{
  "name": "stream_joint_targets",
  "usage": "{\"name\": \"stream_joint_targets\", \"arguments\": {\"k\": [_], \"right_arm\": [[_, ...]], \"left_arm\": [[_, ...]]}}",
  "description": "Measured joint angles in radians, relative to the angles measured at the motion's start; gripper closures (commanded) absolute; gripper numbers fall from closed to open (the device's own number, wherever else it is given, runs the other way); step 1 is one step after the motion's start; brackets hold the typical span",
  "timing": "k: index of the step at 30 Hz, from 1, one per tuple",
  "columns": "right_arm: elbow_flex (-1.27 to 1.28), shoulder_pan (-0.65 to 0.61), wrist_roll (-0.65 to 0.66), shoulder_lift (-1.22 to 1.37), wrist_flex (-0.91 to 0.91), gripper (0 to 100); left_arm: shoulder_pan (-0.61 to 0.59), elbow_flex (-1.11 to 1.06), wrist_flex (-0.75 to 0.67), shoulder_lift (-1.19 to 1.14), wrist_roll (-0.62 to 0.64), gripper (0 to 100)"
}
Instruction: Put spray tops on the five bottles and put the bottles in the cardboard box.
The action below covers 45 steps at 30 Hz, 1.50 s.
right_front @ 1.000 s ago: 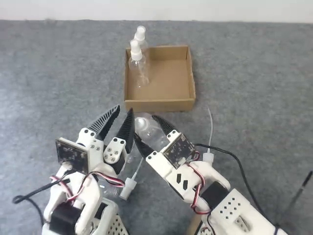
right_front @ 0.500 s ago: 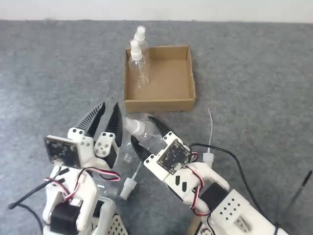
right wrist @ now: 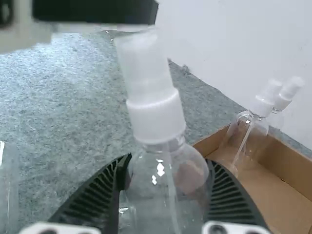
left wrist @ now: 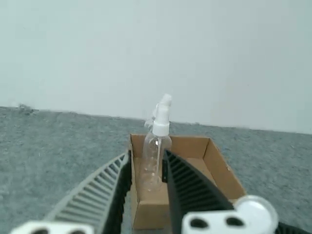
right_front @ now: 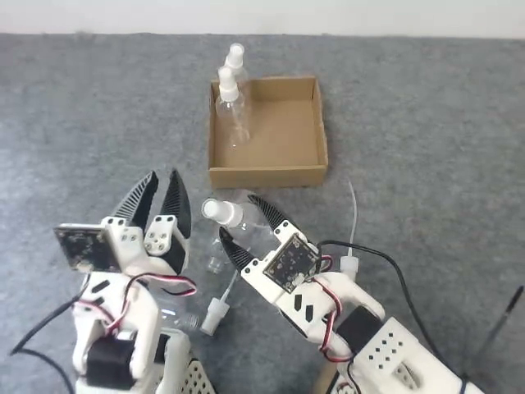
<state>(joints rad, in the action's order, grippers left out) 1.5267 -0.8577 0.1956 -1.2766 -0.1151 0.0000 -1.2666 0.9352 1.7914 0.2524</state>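
My right gripper point(right_front: 238, 216) is shut on a clear bottle point(right_front: 246, 205) that carries a white spray top point(right_front: 213, 210), held just in front of the cardboard box point(right_front: 305, 131). In the right wrist view the bottle point(right wrist: 165, 180) sits between the black fingers point(right wrist: 97, 195). Two capped bottles point(right_front: 232, 111) stand in the box's left side. My left gripper point(right_front: 163, 174) is open and holds nothing, a little left of the spray top. Its wrist view looks between its fingers point(left wrist: 112, 190) at the boxed bottles point(left wrist: 156, 146).
A loose spray top point(right_front: 215, 312) with its tube lies on the grey carpet between the arms, another point(right_front: 350, 263) to the right of the right arm. An uncapped clear bottle point(right_front: 215, 256) lies beside the left arm. Cables trail at the front right.
My left gripper has drawn back to the left, away from the bottle's neck. The spray top now shows on the bottle, which the right gripper keeps holding.
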Motion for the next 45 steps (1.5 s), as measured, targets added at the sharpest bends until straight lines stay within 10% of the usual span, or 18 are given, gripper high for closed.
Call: {"name": "stream_joint_targets", "arguments": {"k": [45], "right_arm": [[0.000,-0.005,0.009,0.000,0.000,86.2]], "left_arm": [[0.264,-0.170,-0.061,-0.002,-0.169,90]]}}
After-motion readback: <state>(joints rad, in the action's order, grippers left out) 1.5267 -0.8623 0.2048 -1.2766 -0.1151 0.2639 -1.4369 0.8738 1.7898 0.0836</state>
